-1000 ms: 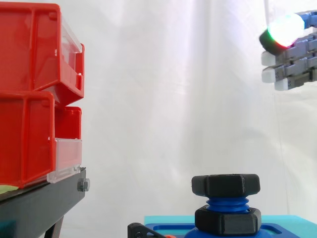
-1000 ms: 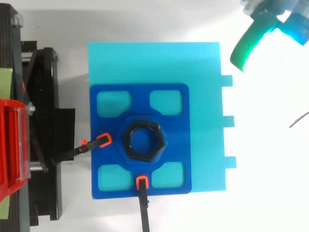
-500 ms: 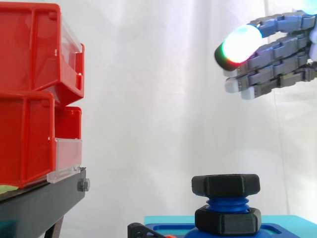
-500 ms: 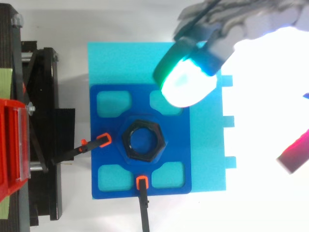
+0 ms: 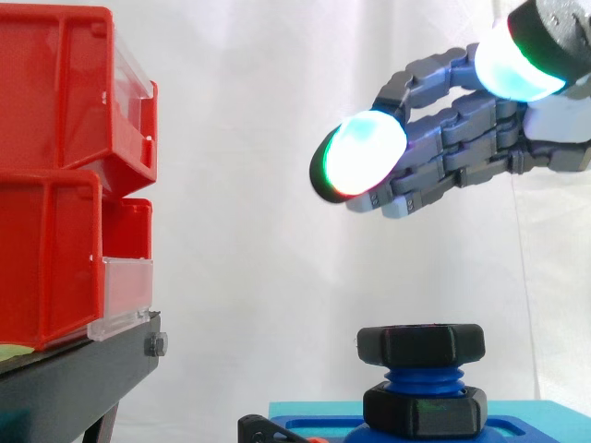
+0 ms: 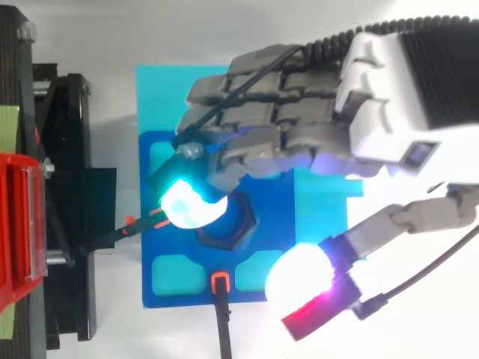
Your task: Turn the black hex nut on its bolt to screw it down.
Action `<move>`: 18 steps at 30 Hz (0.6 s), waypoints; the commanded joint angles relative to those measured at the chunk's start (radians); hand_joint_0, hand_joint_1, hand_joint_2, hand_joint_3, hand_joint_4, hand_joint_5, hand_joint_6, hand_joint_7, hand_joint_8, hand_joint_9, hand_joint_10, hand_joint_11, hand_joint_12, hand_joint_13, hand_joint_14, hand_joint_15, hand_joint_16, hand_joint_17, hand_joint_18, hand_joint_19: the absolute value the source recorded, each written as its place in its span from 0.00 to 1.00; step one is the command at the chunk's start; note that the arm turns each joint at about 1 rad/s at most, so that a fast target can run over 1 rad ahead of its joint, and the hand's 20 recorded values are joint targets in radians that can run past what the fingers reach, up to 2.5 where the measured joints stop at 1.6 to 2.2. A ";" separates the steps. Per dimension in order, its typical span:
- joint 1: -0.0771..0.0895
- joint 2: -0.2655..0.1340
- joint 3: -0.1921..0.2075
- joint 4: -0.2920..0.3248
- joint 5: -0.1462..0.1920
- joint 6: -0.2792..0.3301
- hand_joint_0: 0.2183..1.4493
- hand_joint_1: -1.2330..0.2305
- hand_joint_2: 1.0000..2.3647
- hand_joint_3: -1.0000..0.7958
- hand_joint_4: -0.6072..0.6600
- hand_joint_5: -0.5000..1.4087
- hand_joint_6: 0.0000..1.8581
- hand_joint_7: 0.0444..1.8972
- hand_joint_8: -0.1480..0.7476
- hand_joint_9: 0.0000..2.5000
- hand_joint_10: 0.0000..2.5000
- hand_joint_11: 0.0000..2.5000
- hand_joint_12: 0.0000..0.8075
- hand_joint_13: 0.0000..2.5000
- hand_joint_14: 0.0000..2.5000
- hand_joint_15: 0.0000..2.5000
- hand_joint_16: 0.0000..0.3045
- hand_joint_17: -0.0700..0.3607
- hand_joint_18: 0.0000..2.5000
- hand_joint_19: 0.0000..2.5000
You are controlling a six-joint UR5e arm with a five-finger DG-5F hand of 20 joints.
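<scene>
From my console the white curtain backs everything, with the red bins stacked on their black stand at the left. The arm comes in from the right, and the hand hangs in the air with its palm facing down and its fingers reaching leftward, nearly straight and close together. The thumb splays well apart from them. The hand is wide open and grips nothing. In the side view its glowing front fingertip sits well above the nut, with clear air between. From the top view the hand lies over the far half of the cyan block and blue plate, one lit pad covering part of the nut. The nut sits high on the blue bolt, near its top, apart from a second black nut at the base. Two orange-tipped clamps hold the plate's near and left edges.
</scene>
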 commanded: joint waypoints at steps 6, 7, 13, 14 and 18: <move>0.043 -0.028 0.005 0.014 0.029 -0.044 0.26 0.51 0.00 0.29 0.62 0.18 0.27 0.37 0.42 0.16 0.00 0.00 0.38 0.13 0.00 0.00 0.17 0.44 0.09 0.15; 0.054 -0.045 0.008 0.017 0.036 -0.067 0.26 0.51 0.00 0.29 0.62 0.18 0.27 0.37 0.41 0.16 0.00 0.00 0.38 0.13 0.00 0.00 0.17 0.44 0.09 0.15; 0.072 -0.065 0.013 0.054 0.047 -0.099 0.26 0.51 0.00 0.29 0.62 0.18 0.27 0.38 0.42 0.16 0.00 0.00 0.38 0.13 0.00 0.00 0.17 0.44 0.09 0.15; 0.075 -0.064 0.015 0.061 0.047 -0.108 0.27 0.51 0.00 0.29 0.62 0.18 0.27 0.38 0.41 0.16 0.00 0.00 0.38 0.13 0.00 0.00 0.17 0.44 0.09 0.15; 0.089 -0.067 0.015 0.084 0.049 -0.147 0.26 0.51 0.00 0.28 0.63 0.18 0.27 0.38 0.42 0.16 0.00 0.00 0.39 0.13 0.00 0.00 0.18 0.44 0.10 0.15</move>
